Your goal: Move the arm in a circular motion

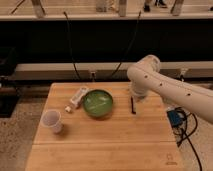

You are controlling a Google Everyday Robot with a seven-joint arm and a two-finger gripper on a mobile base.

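Note:
The big glossy white arm (165, 87) reaches in from the right edge. Its bulbous joint with small dark dots (144, 74) hangs over the back right of the wooden table (105, 145). From that joint a short segment turns down, and my gripper (137, 98) is at its lower end, just right of the green bowl (98, 103) and over a dark bar (133, 106) lying on the table. The arm mostly hides it.
A white cup (52, 121) stands at the table's front left. A white packet (78, 96) lies left of the bowl. A blue box with cables (175, 118) sits off the table's right edge. A dark counter with hanging cables (70, 45) runs behind.

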